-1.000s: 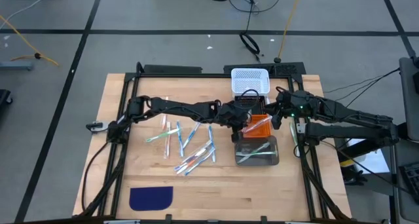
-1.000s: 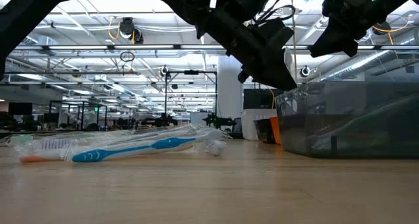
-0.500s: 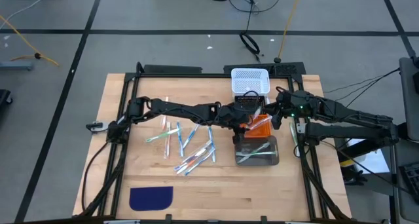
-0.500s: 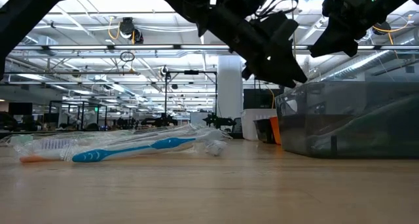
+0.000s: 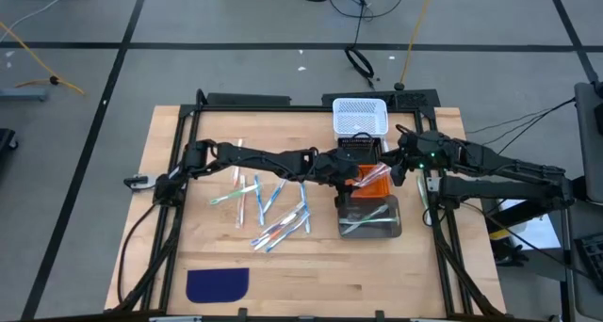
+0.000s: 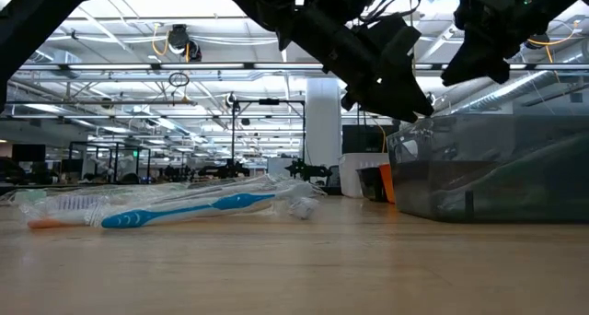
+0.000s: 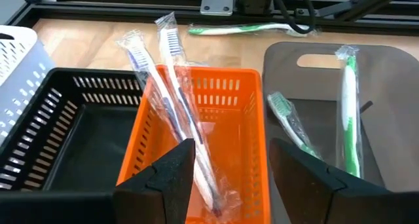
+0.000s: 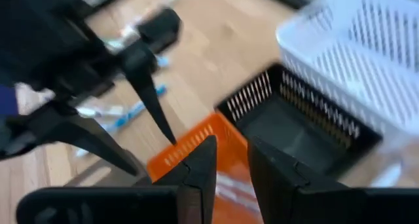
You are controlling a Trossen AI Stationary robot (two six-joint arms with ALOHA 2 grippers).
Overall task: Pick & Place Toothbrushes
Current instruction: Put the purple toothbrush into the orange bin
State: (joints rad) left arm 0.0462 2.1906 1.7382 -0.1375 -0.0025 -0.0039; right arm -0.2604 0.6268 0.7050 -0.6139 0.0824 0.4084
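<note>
Because two wrapped toothbrushes leaned on the orange basket's far wall with their bristle ends poking above the rim, the likeliest mishap was that the left gripper, its fingers spread and holding nothing just above that basket, would snag a crinkly wrapper while lifting away and tip it out. The brushes looked thin, white and purple, in clear film. Two green ones lay in the grey bin beside it; more were scattered on the table. The right gripper hovered near the baskets, fingers narrowly apart, empty.
</note>
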